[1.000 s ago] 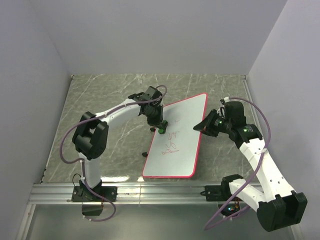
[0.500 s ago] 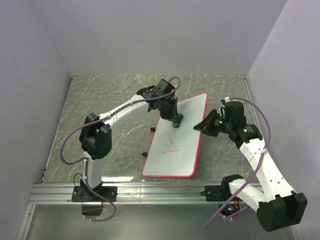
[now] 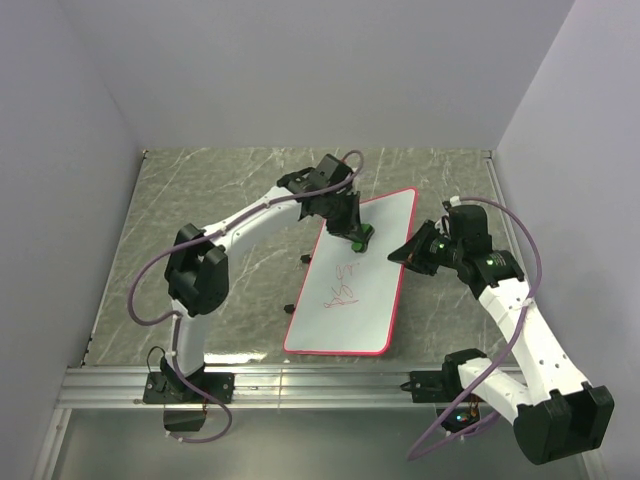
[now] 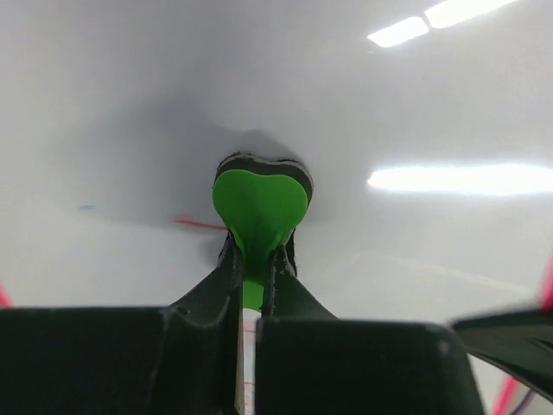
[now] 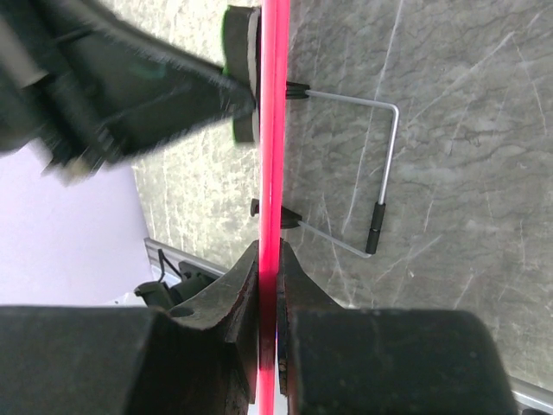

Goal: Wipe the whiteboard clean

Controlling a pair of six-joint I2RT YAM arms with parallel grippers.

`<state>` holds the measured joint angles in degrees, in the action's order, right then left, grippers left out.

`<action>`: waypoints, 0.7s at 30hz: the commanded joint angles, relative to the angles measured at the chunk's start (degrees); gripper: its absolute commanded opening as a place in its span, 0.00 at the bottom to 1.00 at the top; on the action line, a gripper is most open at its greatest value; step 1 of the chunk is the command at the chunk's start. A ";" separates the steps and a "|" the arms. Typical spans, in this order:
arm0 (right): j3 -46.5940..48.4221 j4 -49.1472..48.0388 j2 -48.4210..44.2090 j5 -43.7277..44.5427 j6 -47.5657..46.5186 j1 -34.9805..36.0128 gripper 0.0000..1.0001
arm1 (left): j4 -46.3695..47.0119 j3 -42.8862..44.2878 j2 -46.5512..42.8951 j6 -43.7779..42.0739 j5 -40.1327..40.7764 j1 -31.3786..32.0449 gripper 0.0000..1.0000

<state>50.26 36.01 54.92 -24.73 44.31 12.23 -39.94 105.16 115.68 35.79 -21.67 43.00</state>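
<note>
1. Since a second ago, the left gripper [image 3: 352,233] has slid the green eraser [image 4: 259,206], pinched firmly in its jaws, farther up the whiteboard [image 3: 368,320] beneath it.
2. A red scribble [image 3: 343,293] waits behind this claw, unerased.
3. The right gripper [image 5: 270,256] is clamped on the red rim [image 5: 275,130].

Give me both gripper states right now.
Left gripper: shut on the green eraser, which sits against the whiteboard.
Right gripper: shut on the whiteboard's red edge.

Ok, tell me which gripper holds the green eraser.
The left gripper: it pinches the eraser on the whiteboard; the right gripper clamps its red rim.
</note>
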 commanded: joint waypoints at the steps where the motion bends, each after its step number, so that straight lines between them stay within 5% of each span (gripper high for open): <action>1: 1.33 -6.83 -2.36 -0.32 -2.92 0.87 0.00 | -1.37 -7.14 2.80 -0.72 1.72 -2.39 0.00; 11: 0.28 -6.65 -3.85 0.03 -2.30 0.95 0.00 | -3.29 -8.41 5.09 -5.38 5.49 -3.55 0.00; 21: -1.04 -7.62 -3.59 -0.14 -1.86 1.22 0.00 | -11.48 15.32 7.90 -9.78 1.73 6.04 0.00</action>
<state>48.97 36.05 52.40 -24.05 45.65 12.36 -51.09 114.45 122.15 27.03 -12.51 43.35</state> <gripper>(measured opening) 0.131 0.057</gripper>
